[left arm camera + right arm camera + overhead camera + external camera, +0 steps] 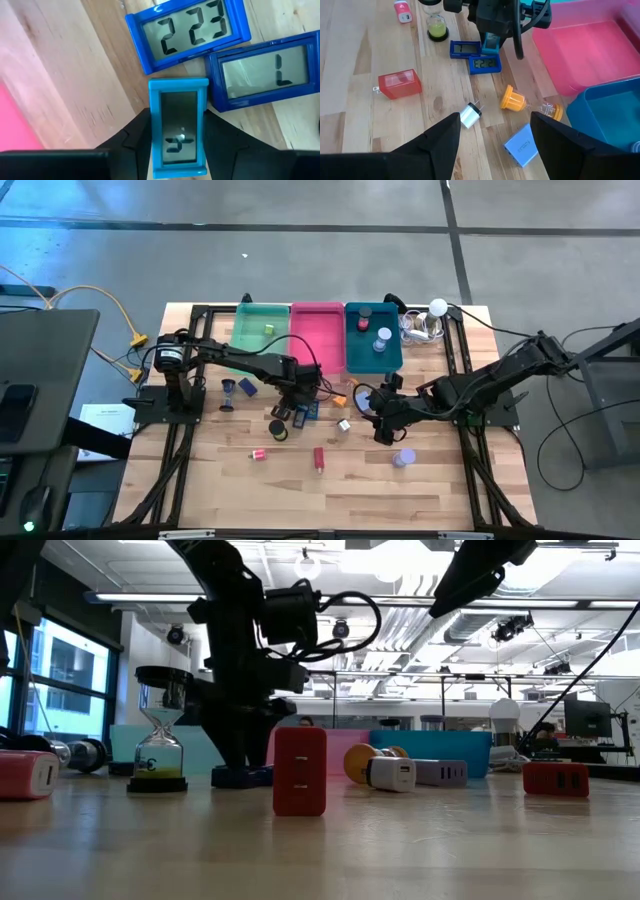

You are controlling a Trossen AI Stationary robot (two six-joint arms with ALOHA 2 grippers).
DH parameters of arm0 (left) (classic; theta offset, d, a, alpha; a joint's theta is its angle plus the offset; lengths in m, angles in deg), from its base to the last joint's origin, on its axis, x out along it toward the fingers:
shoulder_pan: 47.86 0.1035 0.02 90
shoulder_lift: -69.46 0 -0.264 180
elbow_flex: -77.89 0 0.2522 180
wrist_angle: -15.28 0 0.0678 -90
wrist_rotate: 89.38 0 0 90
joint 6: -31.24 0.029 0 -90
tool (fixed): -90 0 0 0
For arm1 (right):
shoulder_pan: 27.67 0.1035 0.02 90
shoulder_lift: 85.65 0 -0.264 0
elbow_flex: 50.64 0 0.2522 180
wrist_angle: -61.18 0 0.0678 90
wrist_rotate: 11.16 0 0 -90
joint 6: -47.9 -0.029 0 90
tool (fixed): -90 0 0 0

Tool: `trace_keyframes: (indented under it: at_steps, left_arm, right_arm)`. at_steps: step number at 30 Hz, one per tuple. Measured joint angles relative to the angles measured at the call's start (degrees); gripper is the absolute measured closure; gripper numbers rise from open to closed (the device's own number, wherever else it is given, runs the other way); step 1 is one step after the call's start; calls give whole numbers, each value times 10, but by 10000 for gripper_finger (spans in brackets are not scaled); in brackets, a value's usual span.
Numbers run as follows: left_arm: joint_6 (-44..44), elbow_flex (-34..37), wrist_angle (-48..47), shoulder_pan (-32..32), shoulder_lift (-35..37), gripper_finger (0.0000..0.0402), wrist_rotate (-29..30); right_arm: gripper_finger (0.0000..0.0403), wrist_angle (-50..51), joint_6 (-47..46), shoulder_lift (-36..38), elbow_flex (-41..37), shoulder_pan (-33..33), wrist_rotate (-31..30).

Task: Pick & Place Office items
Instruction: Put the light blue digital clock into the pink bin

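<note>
High view: the left gripper (297, 395) is lowered onto a cluster of small items near the counter (440, 490) centre, just below the pink tray (317, 345). The right gripper (383, 420) waits nearby.

Low view: the left arm reaches down behind a red charger block (299, 771).

Left wrist view: the jaws sit against both long edges of a light-blue digital clock (178, 127), apparently closing on it. Two darker blue clocks (187, 31) lie just beside. The clock looks light, rigid and smooth-sided; grip the frame edges, not the display.

Right wrist view: the right jaws stand open, empty.
</note>
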Motion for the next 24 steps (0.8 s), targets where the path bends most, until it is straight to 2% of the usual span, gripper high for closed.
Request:
trace_keyframes:
  at_steps: [6, 11, 19, 24]
  left_arm:
    - [-8, 0, -1, -3, 5, 274, 23]
    - [-12, 2, -15, -13, 27, 274, 69]
    - [-41, 1, -19, -40, 106, 274, 79]
    - [-5, 0, -16, -32, 174, 274, 78]
  right_arm:
    - [172, 0, 0, 0, 0, 0, 0]
    - [172, 0, 0, 0, 0, 0, 0]
    - [172, 0, 13, 0, 0, 0, 0]
    - [172, 0, 15, 0, 0, 0, 0]
